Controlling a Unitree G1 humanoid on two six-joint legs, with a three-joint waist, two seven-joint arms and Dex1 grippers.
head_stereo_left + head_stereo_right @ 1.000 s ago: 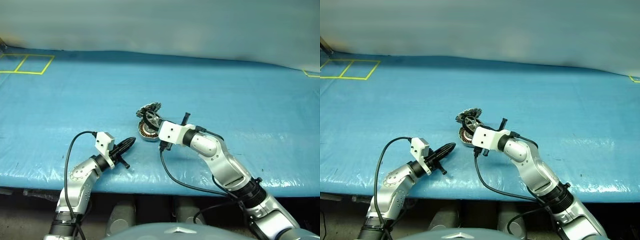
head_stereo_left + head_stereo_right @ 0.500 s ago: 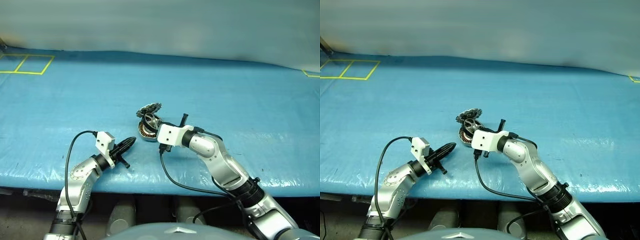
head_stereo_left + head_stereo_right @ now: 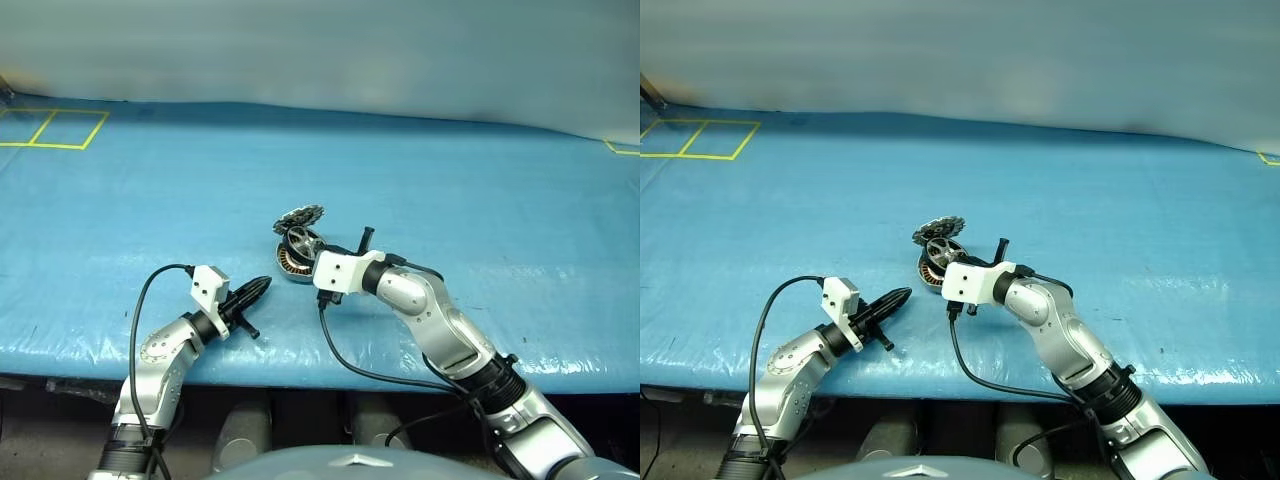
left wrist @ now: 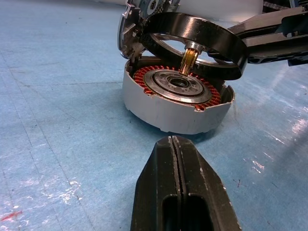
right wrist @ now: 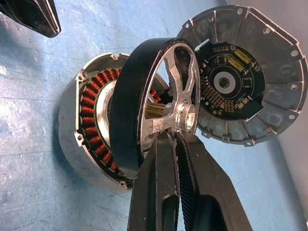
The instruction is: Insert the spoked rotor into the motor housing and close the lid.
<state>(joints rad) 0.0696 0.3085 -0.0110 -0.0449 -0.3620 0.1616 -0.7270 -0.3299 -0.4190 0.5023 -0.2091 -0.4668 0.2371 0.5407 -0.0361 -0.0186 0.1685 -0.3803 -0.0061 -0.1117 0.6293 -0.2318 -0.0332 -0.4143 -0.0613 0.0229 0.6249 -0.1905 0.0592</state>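
Note:
The motor housing [image 4: 168,113], a silver cup with copper windings, sits on the blue table mid-front. Its toothed lid [image 5: 250,77] stands open behind it, showing a circuit board. The spoked rotor [image 5: 130,115], black-rimmed, hangs tilted just over the housing with its brass shaft [image 4: 186,57] pointing at the centre hole. My right gripper [image 5: 174,137] is shut on a spoke beside the hub. My left gripper [image 4: 174,144] is shut and empty. It hovers low, a short way in front of the housing and to its left [image 3: 262,284].
A crinkled blue sheet covers the table [image 3: 420,180]. Its front edge [image 3: 300,370] runs just below both arms. Yellow tape squares [image 3: 55,128] mark the far left and a yellow corner [image 3: 622,148] the far right. A black cable [image 3: 360,365] loops under the right wrist.
My right arm's elbow has drifted slightly to the left while its gripper stays on the rotor over the housing. The left arm has not moved.

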